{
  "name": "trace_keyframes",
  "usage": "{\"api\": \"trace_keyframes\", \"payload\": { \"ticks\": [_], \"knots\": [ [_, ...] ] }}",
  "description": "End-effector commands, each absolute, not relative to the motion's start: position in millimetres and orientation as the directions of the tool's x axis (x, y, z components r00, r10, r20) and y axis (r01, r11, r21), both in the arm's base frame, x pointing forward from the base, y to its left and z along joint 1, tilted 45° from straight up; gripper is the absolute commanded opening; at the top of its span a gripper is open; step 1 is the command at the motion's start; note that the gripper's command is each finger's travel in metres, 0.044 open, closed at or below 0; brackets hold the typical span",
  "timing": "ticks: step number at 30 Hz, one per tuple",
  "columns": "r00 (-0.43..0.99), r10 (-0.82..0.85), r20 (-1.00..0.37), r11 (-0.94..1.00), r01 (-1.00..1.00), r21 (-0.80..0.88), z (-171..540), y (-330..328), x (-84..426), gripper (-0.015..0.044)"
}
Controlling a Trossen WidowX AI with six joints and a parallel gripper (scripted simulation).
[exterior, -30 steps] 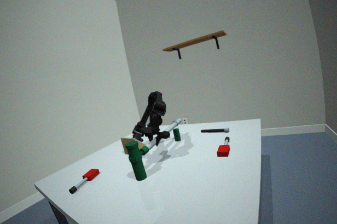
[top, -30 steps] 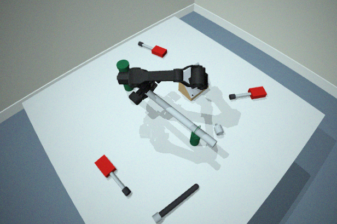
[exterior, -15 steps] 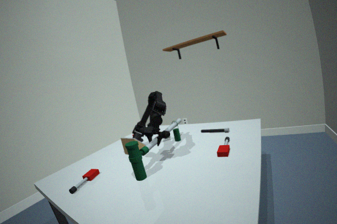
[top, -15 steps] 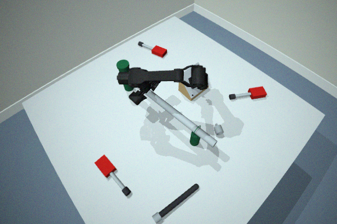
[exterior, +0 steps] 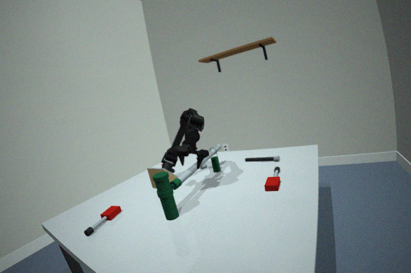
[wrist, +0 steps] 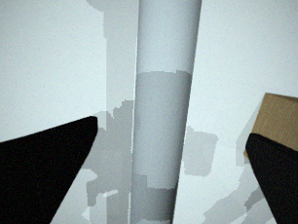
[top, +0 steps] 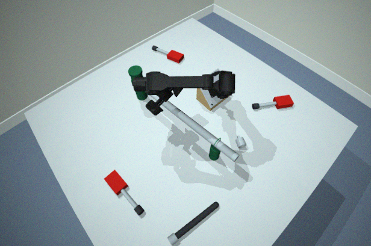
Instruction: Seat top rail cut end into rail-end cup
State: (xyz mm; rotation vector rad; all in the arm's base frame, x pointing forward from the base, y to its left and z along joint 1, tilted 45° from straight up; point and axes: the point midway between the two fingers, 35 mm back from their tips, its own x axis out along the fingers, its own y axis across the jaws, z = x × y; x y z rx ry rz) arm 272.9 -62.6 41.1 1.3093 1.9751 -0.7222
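The grey rail [top: 193, 123] [exterior: 191, 171] [wrist: 163, 107] runs from the big green post [top: 135, 71] [exterior: 170, 205] through the thin loop above the short green post [top: 214, 152] [exterior: 216, 164]. In the exterior view, its near end meets the mouth of the green end cup [exterior: 175, 183]; how deep it sits inside is hidden. The brace band [exterior: 165, 193] is on the upper part of the big post, a little below the cap. My gripper [top: 166, 99] [exterior: 190, 165] [wrist: 171, 131] is open and empty. In the wrist view its fingers stand on either side of the rail, with gaps on both sides.
A wooden wedge block [top: 203, 100] [exterior: 153, 178] stands beneath the arm. Red blocks with rods [top: 175, 56] [top: 283, 101] [top: 116, 181] lie around the table. A dark rod [top: 197, 220] [exterior: 260, 159] and a small grey fitting [top: 241, 142] lie on the table too.
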Motion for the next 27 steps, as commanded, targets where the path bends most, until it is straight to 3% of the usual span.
{"api": "trace_keyframes", "payload": {
  "ticks": [1,27],
  "knots": [
    [-0.277,0.573,-0.771,0.333,0.939,-0.09,49,-70,276,0.044],
    [-0.255,0.573,-0.779,0.293,0.951,-0.097,71,-87,283,0.044]
  ]
}}
